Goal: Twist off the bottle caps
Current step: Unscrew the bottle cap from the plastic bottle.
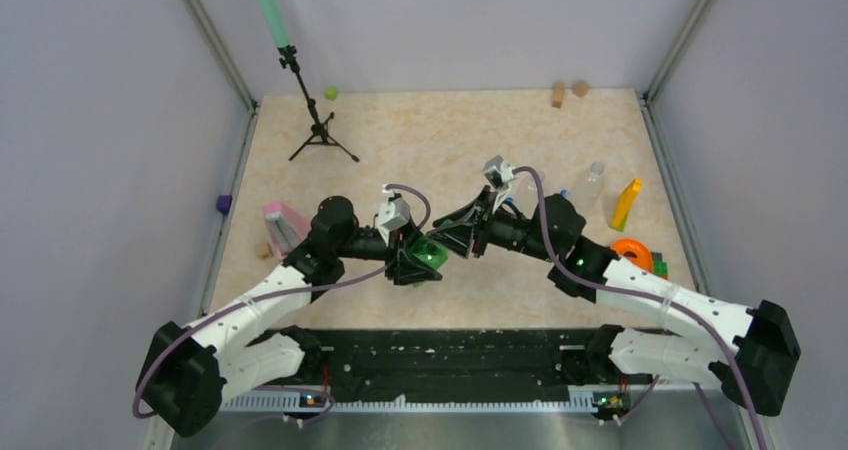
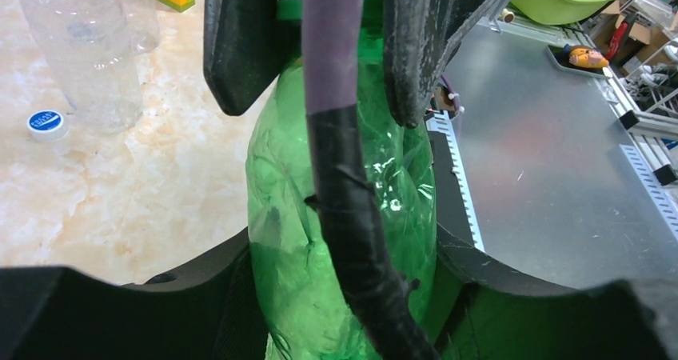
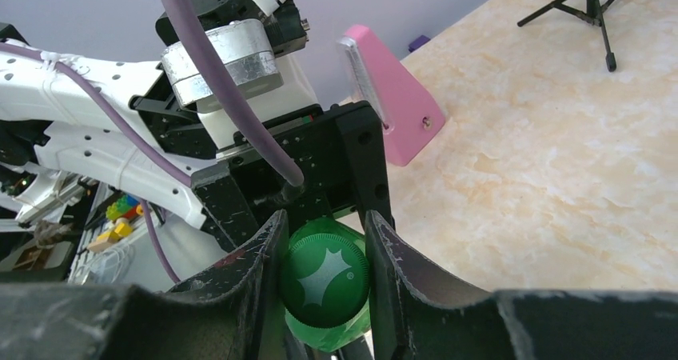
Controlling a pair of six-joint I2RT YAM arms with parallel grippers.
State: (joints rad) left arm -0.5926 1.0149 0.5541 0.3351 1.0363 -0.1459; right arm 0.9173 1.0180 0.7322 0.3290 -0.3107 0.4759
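Note:
A translucent green bottle point(image 1: 432, 255) point(image 2: 280, 216) is held off the table between the two arms. My left gripper point(image 1: 415, 260) point(image 2: 344, 248) is shut on its crumpled body, fingers pressing both sides. The dark green cap point(image 3: 328, 278) sits between the fingers of my right gripper point(image 1: 462, 238) point(image 3: 324, 248), which is shut on it. A clear bottle point(image 1: 594, 181) point(image 2: 80, 48) stands on the table to the right. Beside it, a loose blue cap point(image 2: 45, 124) lies on the table.
A tripod point(image 1: 318, 130) with a green pole stands at the back left. A pink block point(image 1: 283, 225) point(image 3: 392, 96) sits left of the left arm. A yellow block point(image 1: 626, 203) and an orange ring point(image 1: 632, 253) lie at the right; wooden blocks point(image 1: 568, 92) at the back.

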